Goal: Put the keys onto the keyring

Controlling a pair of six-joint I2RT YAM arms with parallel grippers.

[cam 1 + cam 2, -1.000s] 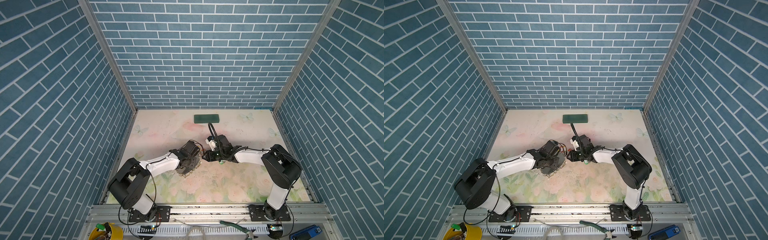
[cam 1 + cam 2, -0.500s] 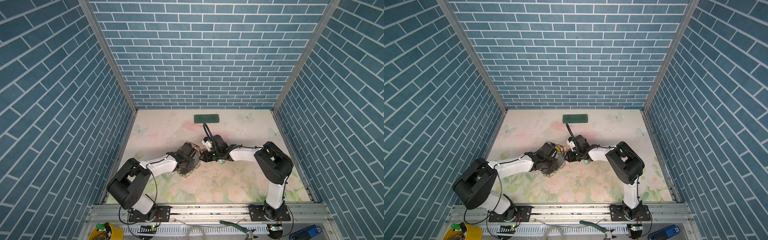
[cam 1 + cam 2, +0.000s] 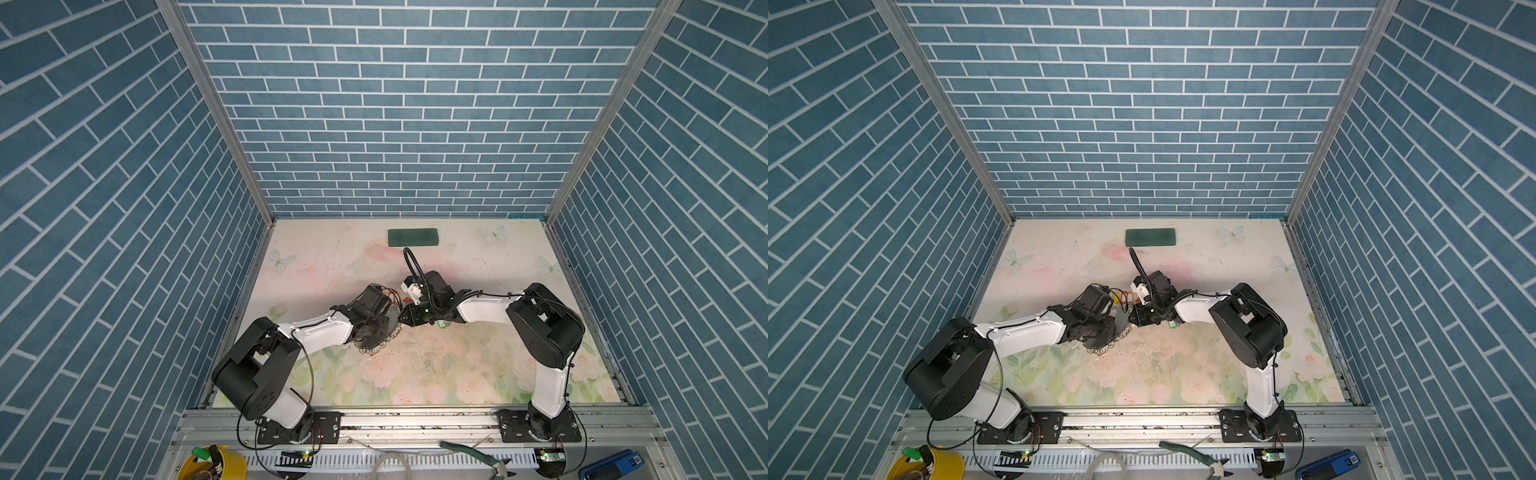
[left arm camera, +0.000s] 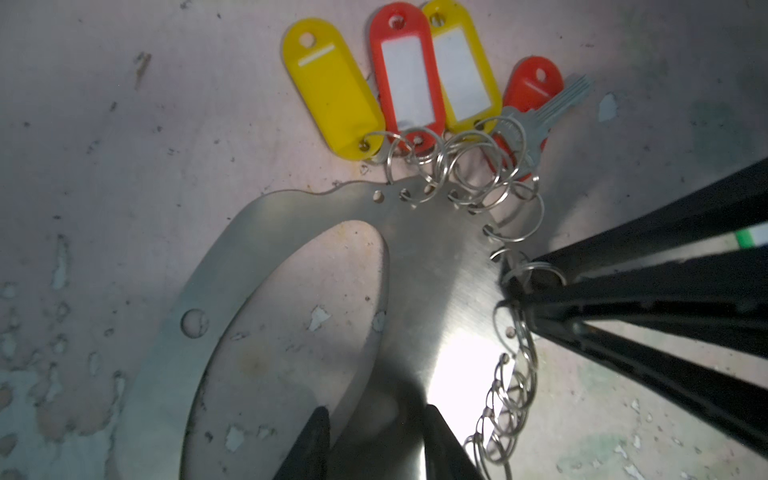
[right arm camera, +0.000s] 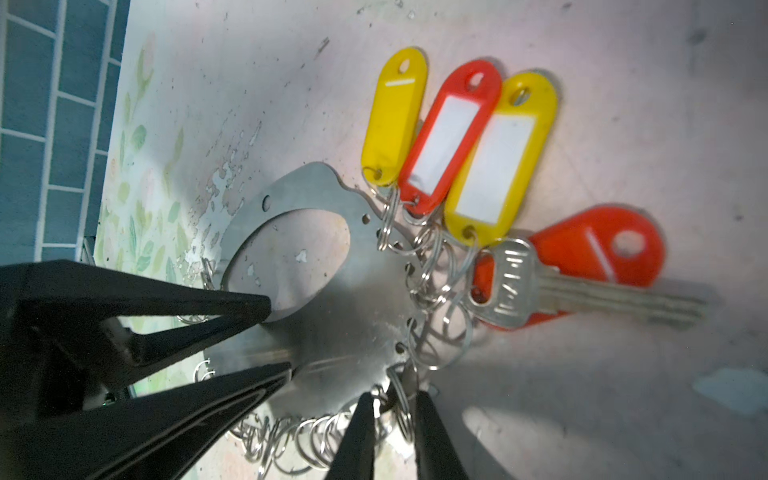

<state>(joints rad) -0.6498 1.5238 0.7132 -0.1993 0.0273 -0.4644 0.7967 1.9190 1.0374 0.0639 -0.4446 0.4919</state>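
The keyring point(image 4: 432, 266), a flat grey hoop fringed with split rings, lies mid-table in both top views point(image 3: 379, 340) point(image 3: 1100, 343). My left gripper point(image 4: 378, 436) is part open astride its band, as the right wrist view point(image 5: 276, 338) also shows. Yellow and red tags point(image 4: 332, 91) and a silver key point(image 5: 540, 286) on a red tag hang from the rings. My right gripper point(image 5: 395, 415) has its jaws close together on a split ring point(image 4: 534, 272) at the hoop's edge. A green tag point(image 4: 750, 236) shows behind its tips and also in a top view point(image 3: 443, 325).
A dark green rectangular block point(image 3: 413, 237) lies near the back wall. Both arms meet mid-table over the floral mat point(image 3: 457, 365). Pliers point(image 3: 478, 455) and a yellow tub point(image 3: 212, 461) sit below the front rail, off the mat.
My right gripper has shifted left to the hoop's edge and its jaws have narrowed around a split ring. The left gripper and the hoop have barely moved.
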